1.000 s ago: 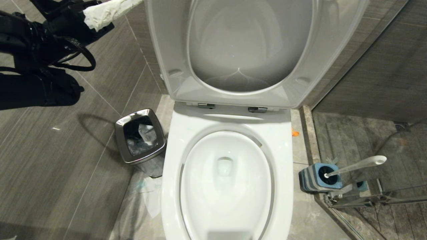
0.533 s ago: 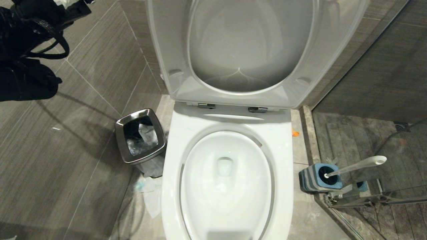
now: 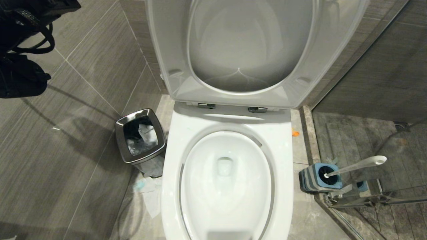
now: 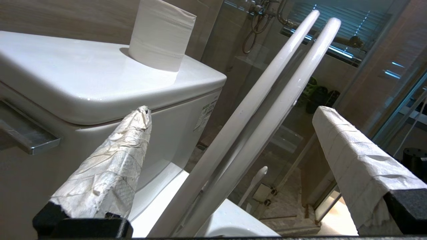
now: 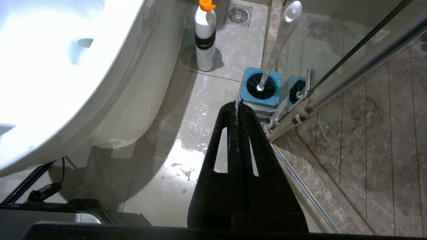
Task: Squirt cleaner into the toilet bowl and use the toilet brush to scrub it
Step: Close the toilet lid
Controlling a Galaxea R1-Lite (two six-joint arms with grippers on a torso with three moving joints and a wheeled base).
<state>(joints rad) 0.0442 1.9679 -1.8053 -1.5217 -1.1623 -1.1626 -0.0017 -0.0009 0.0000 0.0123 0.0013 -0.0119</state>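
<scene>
Left claw [image 4: 230,133]: spread wide, my two paper-wrapped fingers [image 4: 113,173] far apart with nothing between the pads; it hangs up beside the cistern, off the left edge of the head view where only my black arm [image 3: 20,50] shows.
Ahead of left claw: white ceramic cistern [image 4: 83,76] with a white toilet-paper roll [image 4: 160,36] standing on its lid; a chrome flush lever [image 4: 23,133] sits just beside my one finger.
Between my left fingers: raised white plastic seat and lid [image 4: 267,100], seen edge-on as two slim bars leaning side by side.
Right claw [image 5: 238,110]: black fingers pressed together, gripping nothing, pointing down at the wet grey floor tiles [image 5: 186,140].
Just beyond right claw tip: slim white toilet brush [image 5: 280,36], [image 3: 357,165] standing tilted in its squat grey-and-blue ribbed holder [image 5: 262,88], apart from my fingertips.
Beside right claw: large white glossy toilet bowl [image 5: 60,76], [image 3: 227,180], open and well apart from both claws.
Farther past right claw: white cleaner bottle with orange cap [image 5: 205,36], upright on the floor between bowl and brush holder.
Below left claw: small square steel waste bin [image 3: 140,140], touching the bowl's side, crumpled paper inside.
</scene>
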